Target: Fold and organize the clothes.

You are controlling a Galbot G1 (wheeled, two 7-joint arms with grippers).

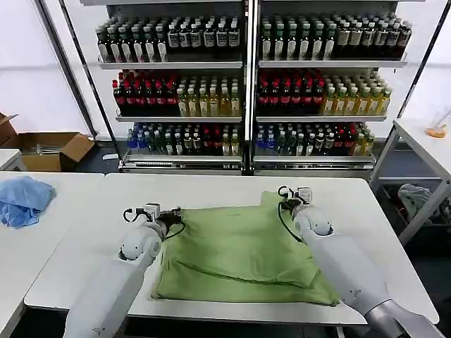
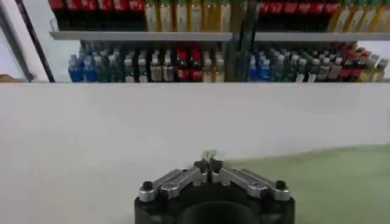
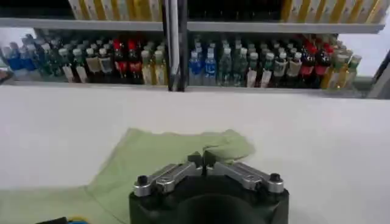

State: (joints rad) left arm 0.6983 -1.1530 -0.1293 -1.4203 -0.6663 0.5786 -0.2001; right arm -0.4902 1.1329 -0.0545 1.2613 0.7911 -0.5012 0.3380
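The light green shirt (image 1: 239, 253) lies spread on the white table (image 1: 211, 184), partly folded, with one sleeve poking out at its far right corner. My left gripper (image 1: 174, 213) sits at the shirt's far left corner. In the left wrist view its jaws (image 2: 209, 159) are shut with a small tuft of green fabric (image 2: 209, 153) pinched at the tips, and the shirt (image 2: 329, 179) stretches off to one side. My right gripper (image 1: 285, 205) is at the far right corner. There the right gripper (image 3: 203, 159) is shut on the shirt's (image 3: 152, 161) rumpled edge near the sleeve.
A light blue cloth (image 1: 25, 198) lies on the neighbouring table to the left. Shelves of bottles (image 1: 246, 84) stand behind the table. A cardboard box (image 1: 53, 149) sits on the floor at left. A grey cloth (image 1: 419, 197) hangs under a side table at right.
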